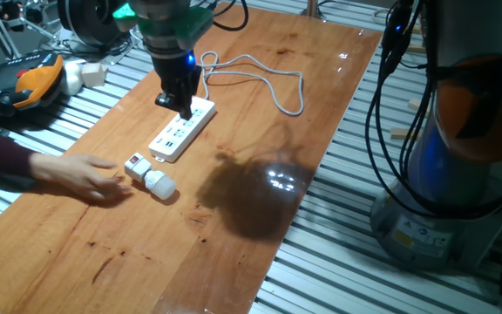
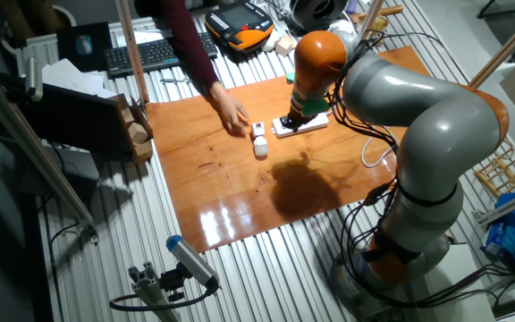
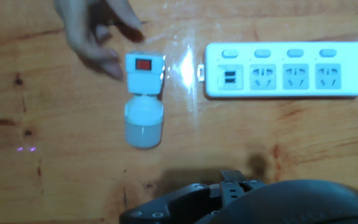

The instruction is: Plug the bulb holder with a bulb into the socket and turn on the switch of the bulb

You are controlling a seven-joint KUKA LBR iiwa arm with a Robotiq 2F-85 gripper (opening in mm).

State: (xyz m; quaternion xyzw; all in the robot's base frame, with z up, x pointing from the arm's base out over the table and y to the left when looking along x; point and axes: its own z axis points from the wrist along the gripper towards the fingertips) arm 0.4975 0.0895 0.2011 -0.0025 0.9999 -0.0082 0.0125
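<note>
A KUKA arm's pincer (image 1: 178,106) is hanging well above the desk near the USB end of the white power strip (image 1: 181,131), which is lying toward the far edge of the wooden desk (image 1: 260,187), while the task appears to be standing at its very first step: nothing is plugged in yet. The bulb holder (image 3: 144,70), red switch (image 3: 143,64) facing up, is lying flat on the desk just off the strip's near end, apart from it, with the stubby white bulb (image 3: 144,122) joined to it and pointing toward the near edge. A person's hand (image 1: 90,179), reaching in from the desk's left edge, is resting beside the holder, fingertips close to it or perhaps touching; the pictures are too blurred to settle that. The arm is bending over from its base off the right edge, the wrist pointing straight down. Whether the fingers are parted or closed cannot be told from any view, though they seem to be gripping nothing. The next move, by this reading, calls for waiting for the hand to clear, travelling to the holder and grasping its blocky body so the prongs can be turned down toward an outlet.
</note>
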